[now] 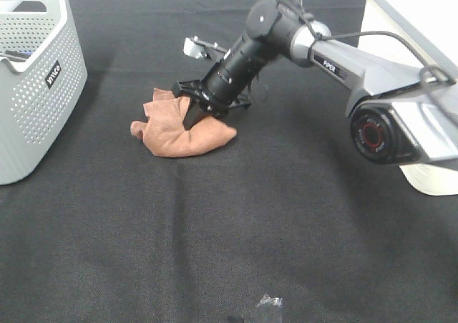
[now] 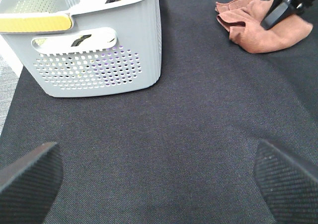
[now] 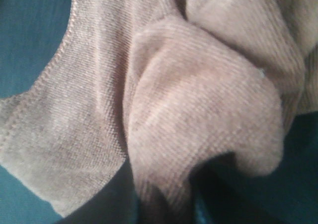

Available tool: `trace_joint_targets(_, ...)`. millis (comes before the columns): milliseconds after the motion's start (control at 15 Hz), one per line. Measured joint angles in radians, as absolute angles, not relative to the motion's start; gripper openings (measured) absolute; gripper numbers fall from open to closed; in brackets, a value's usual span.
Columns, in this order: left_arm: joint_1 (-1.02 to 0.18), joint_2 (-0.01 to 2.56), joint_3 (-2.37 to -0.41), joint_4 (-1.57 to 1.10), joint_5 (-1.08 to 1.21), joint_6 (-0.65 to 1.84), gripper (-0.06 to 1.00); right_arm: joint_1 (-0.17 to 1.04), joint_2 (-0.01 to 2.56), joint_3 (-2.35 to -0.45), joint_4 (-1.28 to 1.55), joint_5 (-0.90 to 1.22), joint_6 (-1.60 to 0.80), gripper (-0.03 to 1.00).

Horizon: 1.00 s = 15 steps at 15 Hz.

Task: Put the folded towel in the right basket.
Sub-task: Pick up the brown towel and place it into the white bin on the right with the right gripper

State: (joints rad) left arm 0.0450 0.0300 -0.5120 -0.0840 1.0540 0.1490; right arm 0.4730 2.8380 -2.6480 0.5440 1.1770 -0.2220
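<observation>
- Currently the towel [image 1: 177, 140] lies in a loose heap on the table [image 1: 286, 223], in the far half and left of the middle, well apart from both baskets.
- Right gripper [image 1: 190, 121] is pressed down into the heap's upper side. Both outside views show its jaws as one dark wedge, and the right wrist view is filled by a raised fold of cloth. Reads as jaws clenched on that fold.
- Left gripper [image 2: 159, 179] hangs near the left front corner with its jaws released. Its pads [image 2: 30, 177] are wide apart with nothing between them.
- Handling estimate: the towel is light, soft and limp, with a terry-like nap, so it is unlikely to slip.
- It will drape and may unfold when lifted. Best hold is a thick fold near the middle of the heap; a single hemmed edge would let the rest trail.
- Surface: dark woven cloth, flat and matte. It may cling a little to the towel.
- Room: right basket [image 1: 408, 11] stands white at the right edge. The table between it and the towel looks open apart from the arm itself.
- Left basket [image 1: 36, 101] stands at the left edge, grey and perforated, already holding items.
- Towel must clear the right basket's rim.
</observation>
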Motion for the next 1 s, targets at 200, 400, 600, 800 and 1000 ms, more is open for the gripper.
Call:
trace_joint_targets(200,0.045,0.030,-0.512,-0.084,1.054,0.149,0.97,0.473,2.709,-2.733,0.497,1.216,-0.220,0.18)
trace_joint_targets(400,0.045,0.030,-0.512,-0.084,1.054,0.149,0.97,0.475,2.502,-2.735,0.361,1.218,-0.199,0.18)
trace_joint_targets(600,0.045,0.030,-0.512,-0.084,1.054,0.149,0.97,0.472,2.317,-2.689,0.162,1.220,-0.189,0.18)
trace_joint_targets(800,0.045,0.030,-0.512,-0.084,1.054,0.149,0.97,0.380,2.113,-2.599,0.103,1.220,-0.189,0.18)
trace_joint_targets(1000,0.045,0.030,-0.512,-0.084,1.054,0.149,0.97,0.146,1.984,-2.467,0.092,1.220,-0.187,0.18)
